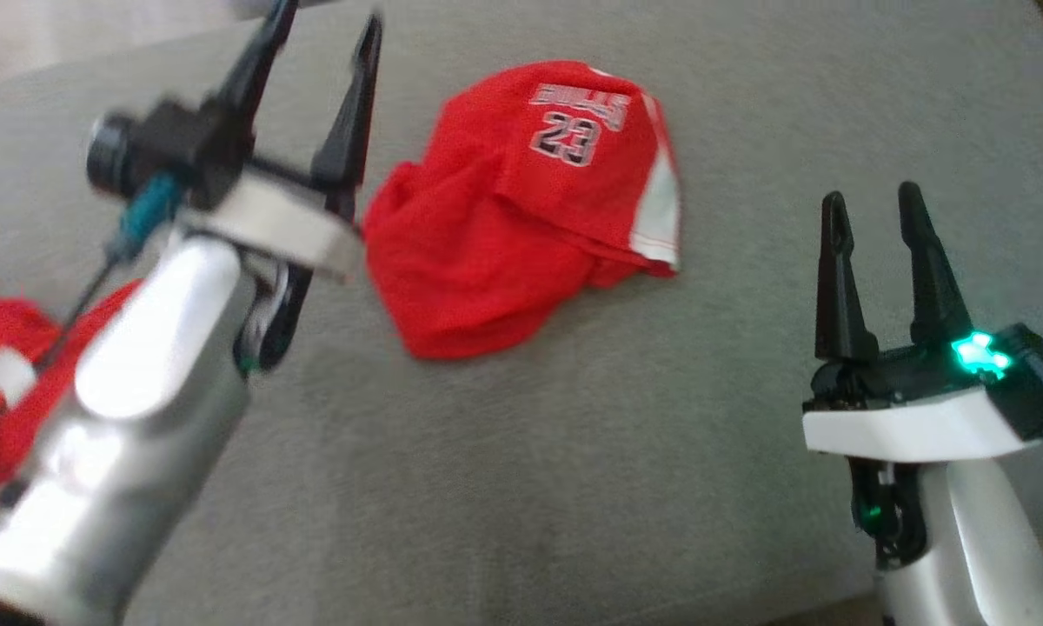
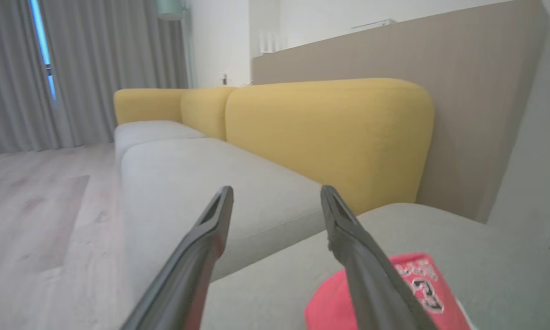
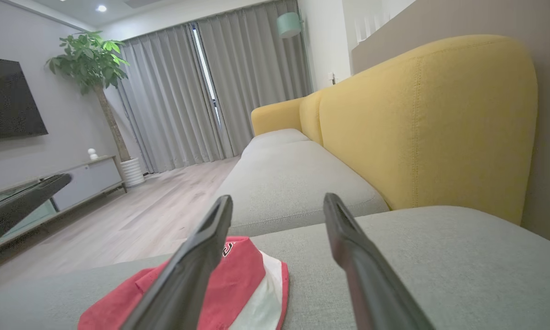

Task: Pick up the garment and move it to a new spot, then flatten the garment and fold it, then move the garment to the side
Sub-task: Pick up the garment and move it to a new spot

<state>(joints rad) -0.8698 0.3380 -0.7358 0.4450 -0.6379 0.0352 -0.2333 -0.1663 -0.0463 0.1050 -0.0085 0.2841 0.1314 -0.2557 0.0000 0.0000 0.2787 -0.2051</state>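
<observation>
The garment (image 1: 521, 209) is a red jersey with white side trim and the number 23, lying bunched and partly folded on the grey cushion (image 1: 574, 452). My left gripper (image 1: 326, 26) hovers raised to the garment's left, open and holding nothing. Low at the right, my right gripper (image 1: 871, 200) is open too, apart from the cloth. In the left wrist view the open left gripper (image 2: 277, 190) has the garment (image 2: 421, 279) below its right finger. In the right wrist view the open right gripper (image 3: 278, 198) points past the garment (image 3: 247, 275), which lies under its left finger.
A second red cloth (image 1: 0, 365) lies at the lower left, partly behind my left forearm. A yellow backrest (image 3: 421, 123) borders the cushion on the far side. Wooden floor (image 3: 133, 220), a TV cabinet (image 3: 87, 178) and a plant (image 3: 89, 59) lie beyond the seat.
</observation>
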